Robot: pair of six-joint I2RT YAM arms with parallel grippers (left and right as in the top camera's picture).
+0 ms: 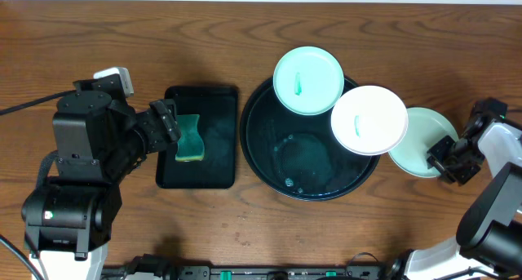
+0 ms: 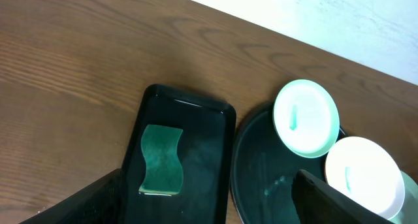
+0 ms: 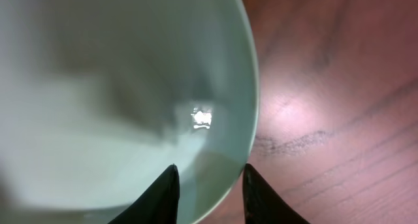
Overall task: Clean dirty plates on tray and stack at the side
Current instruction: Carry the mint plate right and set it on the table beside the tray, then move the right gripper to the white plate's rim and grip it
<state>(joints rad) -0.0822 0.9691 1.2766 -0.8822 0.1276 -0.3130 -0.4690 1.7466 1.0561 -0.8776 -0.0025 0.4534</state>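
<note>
The round black tray (image 1: 265,153) holds wet smears. A mint-green plate (image 1: 307,81) with a green smear rests on its far rim. A white plate (image 1: 369,120) with a faint smear lies on its right rim. A second mint-green plate (image 1: 418,148) lies on the table right of the tray, partly under the white one. My right gripper (image 1: 444,157) is partly open at that plate's right rim; in the right wrist view the rim (image 3: 117,87) runs between the fingers (image 3: 210,191). My left gripper (image 1: 171,125) is open and empty over the rectangular tray.
A green sponge (image 1: 189,138) lies in the small rectangular black tray (image 1: 216,162) left of the round tray. In the left wrist view the sponge (image 2: 161,159) lies ahead between my left fingers (image 2: 209,208). Bare wood table surrounds both trays.
</note>
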